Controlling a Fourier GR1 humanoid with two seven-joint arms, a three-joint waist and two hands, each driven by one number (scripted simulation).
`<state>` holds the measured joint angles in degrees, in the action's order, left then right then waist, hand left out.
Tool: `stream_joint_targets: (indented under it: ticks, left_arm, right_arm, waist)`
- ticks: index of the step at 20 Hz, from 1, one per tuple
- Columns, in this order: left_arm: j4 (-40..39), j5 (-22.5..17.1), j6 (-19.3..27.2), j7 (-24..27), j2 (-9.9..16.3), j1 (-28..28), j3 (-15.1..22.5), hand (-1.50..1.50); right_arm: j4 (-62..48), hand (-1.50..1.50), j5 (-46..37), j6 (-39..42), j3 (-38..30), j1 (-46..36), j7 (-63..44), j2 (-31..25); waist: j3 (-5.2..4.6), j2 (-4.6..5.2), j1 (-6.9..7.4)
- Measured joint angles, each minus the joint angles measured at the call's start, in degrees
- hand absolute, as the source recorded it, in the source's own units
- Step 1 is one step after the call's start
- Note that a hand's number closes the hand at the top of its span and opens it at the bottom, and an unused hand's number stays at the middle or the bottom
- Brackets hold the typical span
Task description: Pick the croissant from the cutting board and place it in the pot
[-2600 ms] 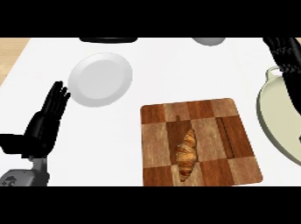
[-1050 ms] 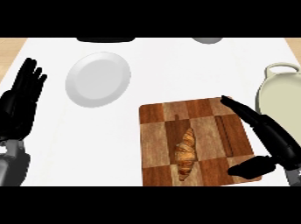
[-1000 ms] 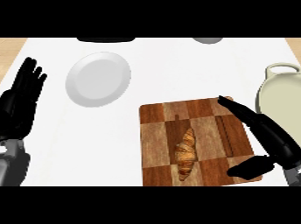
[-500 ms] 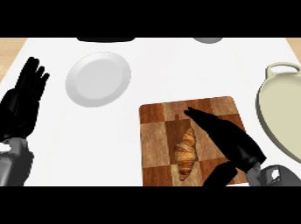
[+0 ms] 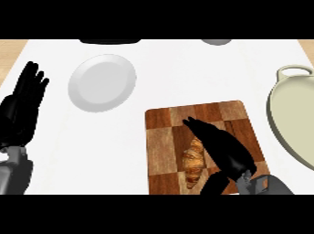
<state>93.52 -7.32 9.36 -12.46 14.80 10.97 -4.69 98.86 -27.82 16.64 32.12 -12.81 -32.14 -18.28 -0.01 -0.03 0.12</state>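
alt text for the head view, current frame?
The right hand reaches over the croissant on the wooden cutting board, fingers extended. The cream pot sits right of the board, a white plate upper left; the left hand rests open at the left.

White round plate [image 5: 102,82] on the white counter [image 5: 180,73], left of centre toward the far side; at the far edge, a dark object [image 5: 110,41] and a grey rounded one [image 5: 216,42], both cut off

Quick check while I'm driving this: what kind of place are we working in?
Most likely a kitchen counter: a wooden cutting board with a croissant on it, a cream pot at the right, and a white plate on the white top.
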Motion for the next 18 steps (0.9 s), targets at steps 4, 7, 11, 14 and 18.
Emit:
stream_joint_targets:
  ticks: [4, 7, 11, 14, 18]
  left_arm:
    - [2.1, 0.6, -0.3, -1.9, -0.6, -0.2, 0.1, 0.00]
    - [0.6, 1.1, -0.5, -2.0, -0.7, 1.4, -0.7, 0.00]
    - [0.9, 2.5, -0.1, -0.9, -2.5, 0.2, -0.1, 0.00]
    - [0.0, 2.7, -0.3, -1.4, -2.6, 1.7, -0.9, 0.00]
    - [1.1, 3.2, -0.7, -2.4, -2.9, 1.4, -1.0, 0.00]
  right_arm:
    - [-1.1, -1.50, -4.0, 0.5, 0.0, 1.1, -0.9, 2.5]
    - [-4.2, -1.50, -6.2, 0.2, -1.0, 1.8, 2.1, 3.6]
    - [-6.8, -1.50, -8.7, -0.1, -2.3, 2.4, 5.3, 5.0]
    - [-9.3, -1.50, -11.4, -0.9, -2.5, 2.9, 7.0, 6.8]
    - [-13.3, -1.50, -14.2, -1.4, -3.7, 2.1, 8.0, 9.1]
  waist:
    - [0.01, 0.01, -0.04]
    - [0.01, 0.02, -0.10]
    - [0.02, 0.02, -0.08]
    - [0.01, 0.04, -0.11]
    - [0.01, 0.03, -0.05]
